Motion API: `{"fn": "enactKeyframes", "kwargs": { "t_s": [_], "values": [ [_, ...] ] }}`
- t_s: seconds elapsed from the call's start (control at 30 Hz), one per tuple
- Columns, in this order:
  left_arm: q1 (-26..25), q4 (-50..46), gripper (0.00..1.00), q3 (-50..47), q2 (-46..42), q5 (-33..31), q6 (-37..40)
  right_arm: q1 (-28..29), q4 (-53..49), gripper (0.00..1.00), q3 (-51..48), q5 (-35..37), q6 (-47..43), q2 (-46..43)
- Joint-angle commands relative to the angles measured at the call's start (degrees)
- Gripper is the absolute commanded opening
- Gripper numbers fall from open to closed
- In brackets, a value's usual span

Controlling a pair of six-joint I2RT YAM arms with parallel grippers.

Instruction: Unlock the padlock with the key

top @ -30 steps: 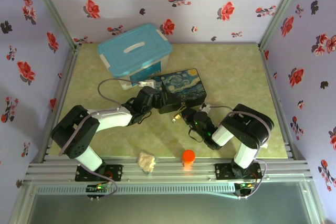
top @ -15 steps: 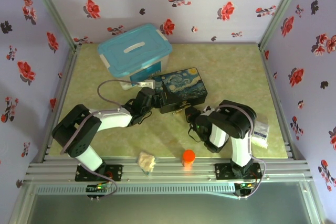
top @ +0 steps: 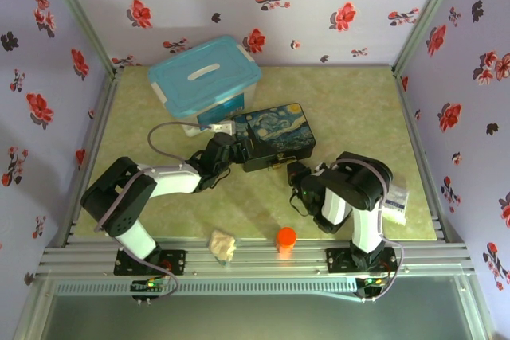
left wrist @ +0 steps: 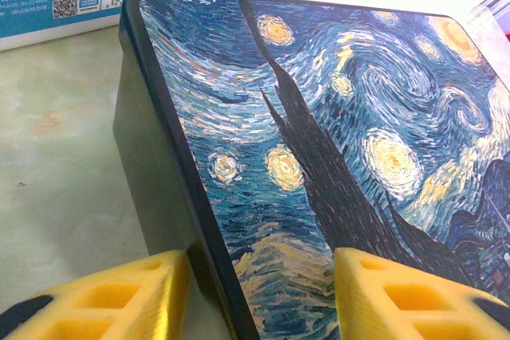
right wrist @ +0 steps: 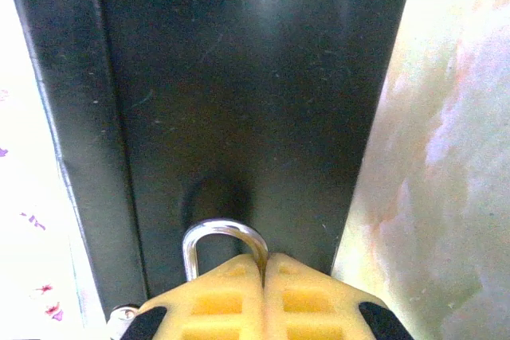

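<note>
The padlock shows as a thin silver shackle point(right wrist: 223, 232) standing up against the black side wall of the painted tin box point(right wrist: 239, 77). Its brass body is hidden behind my fingers. My right gripper point(right wrist: 265, 259) is shut on the shackle's right leg, at the tin's near side point(top: 293, 171). My left gripper point(left wrist: 261, 264) straddles the tin's near left corner point(top: 237, 151). One yellow finger point(left wrist: 151, 276) presses the black wall and the other lies on the starry lid point(left wrist: 319, 133). I cannot make out the key. A small silver bit point(right wrist: 119, 314) peeks out beside my right fingers.
A blue-lidded plastic bin point(top: 205, 77) stands just behind the tin. An orange cylinder point(top: 286, 237) and a beige lump point(top: 223, 245) sit at the table's near edge between the arm bases. Flowered walls close in three sides.
The right arm has folded up over its base and its gripper has drawn slightly right along the tin's near side. The left gripper has closed a little on the tin's corner.
</note>
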Motion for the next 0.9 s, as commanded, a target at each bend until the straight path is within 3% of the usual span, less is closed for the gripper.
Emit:
{"fn": "enactKeyframes", "kwargs": {
  "t_s": [0.0, 0.57, 0.87],
  "values": [
    [2.0, -18.9, 0.49, -3.9, 4.1, -3.0, 1.6, -2.2, -9.1, 0.0, -3.1, 5.6, -2.3, -0.1],
    [2.9, -18.1, 0.5, -3.5, 4.2, -2.1, 1.2, -2.8, -8.7, 0.0, -5.5, 7.1, 1.0, -2.3],
    [2.9, -18.3, 0.5, -3.2, 3.5, -1.9, 1.4, -3.4, -8.7, 0.0, -4.7, 2.5, -8.5, -4.0]
  ]
}}
